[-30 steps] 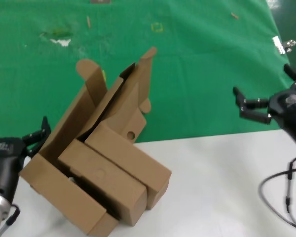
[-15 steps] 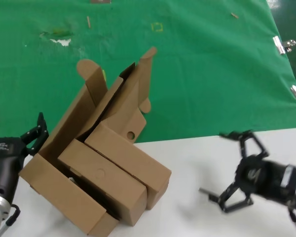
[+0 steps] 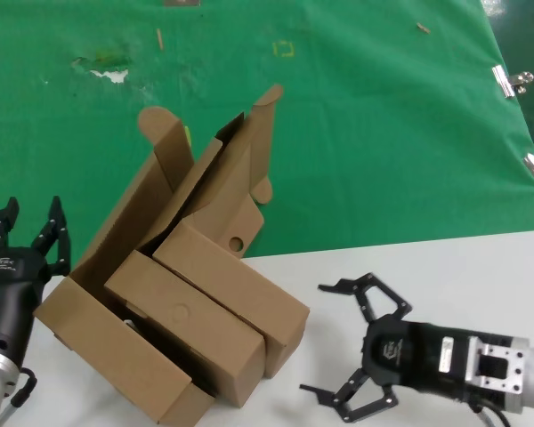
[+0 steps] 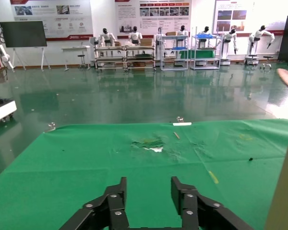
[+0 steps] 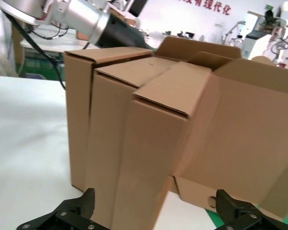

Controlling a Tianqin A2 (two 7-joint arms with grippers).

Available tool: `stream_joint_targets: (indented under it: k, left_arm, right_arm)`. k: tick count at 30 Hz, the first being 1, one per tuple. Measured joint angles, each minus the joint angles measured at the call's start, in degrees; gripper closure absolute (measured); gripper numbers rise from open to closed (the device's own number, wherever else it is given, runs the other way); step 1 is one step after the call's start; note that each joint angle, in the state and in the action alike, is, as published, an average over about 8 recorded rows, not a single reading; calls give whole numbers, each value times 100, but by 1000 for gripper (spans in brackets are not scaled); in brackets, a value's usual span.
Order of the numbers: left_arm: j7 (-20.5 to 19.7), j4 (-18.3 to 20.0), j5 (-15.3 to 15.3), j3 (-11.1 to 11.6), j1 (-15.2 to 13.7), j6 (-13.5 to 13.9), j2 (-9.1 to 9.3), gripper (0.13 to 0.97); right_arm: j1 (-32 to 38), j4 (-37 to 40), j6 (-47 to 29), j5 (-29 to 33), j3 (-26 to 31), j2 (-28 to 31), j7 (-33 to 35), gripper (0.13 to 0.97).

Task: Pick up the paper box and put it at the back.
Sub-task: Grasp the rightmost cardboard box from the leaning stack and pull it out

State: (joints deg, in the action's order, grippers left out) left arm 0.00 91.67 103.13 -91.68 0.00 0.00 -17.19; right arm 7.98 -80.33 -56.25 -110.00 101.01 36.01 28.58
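brown cardboard paper box (image 3: 205, 200), lid up, rounded flaps; three closed boxes (image 3: 191, 320) stacked against it; right gripper (image 3: 356, 356) jaws spread beside them; left gripper (image 3: 27, 236) spread.

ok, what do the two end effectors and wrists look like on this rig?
Both are black multi-fingered claws with angular linked fingers. The right end effector has a round white logo on its black body, then a white label and a silver-grey wrist section behind it. The left end effector carries small white lettering on its black body, with a silver cylindrical wrist and a black cable loop below.
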Motion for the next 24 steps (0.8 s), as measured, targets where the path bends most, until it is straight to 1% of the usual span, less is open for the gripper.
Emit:
stream_joint_targets:
  k: [3, 5, 6, 11, 12, 14, 20, 21, 24]
  left_arm:
    - [0, 0, 0, 0, 0, 0, 0, 686]
    - [0, 0, 0, 0, 0, 0, 0, 737]
    - [0, 0, 0, 0, 0, 0, 0, 737]
    - [0, 0, 0, 0, 0, 0, 0, 824]
    - [0, 0, 0, 0, 0, 0, 0, 841]
    - [0, 0, 0, 0, 0, 0, 0, 875]
    - [0, 0, 0, 0, 0, 0, 0, 920]
    - [0, 0, 0, 0, 0, 0, 0, 929]
    - [0, 0, 0, 0, 0, 0, 0, 947]
  right_arm:
    - [62, 44, -49, 43, 120, -75, 47, 197]
    - [93, 73, -91, 67, 189, -108, 86, 230]
    - [106, 88, -111, 79, 220, -120, 106, 246]
    - [166, 172, -177, 127, 325, -157, 191, 326]
    - [176, 191, -181, 135, 337, -162, 205, 326]
    - [196, 227, -183, 150, 355, -172, 230, 375]
    - [215, 296, -156, 177, 380, -200, 290, 520]
    - [211, 298, -150, 177, 380, -203, 297, 520]
    - [195, 297, -135, 167, 373, -212, 311, 598]
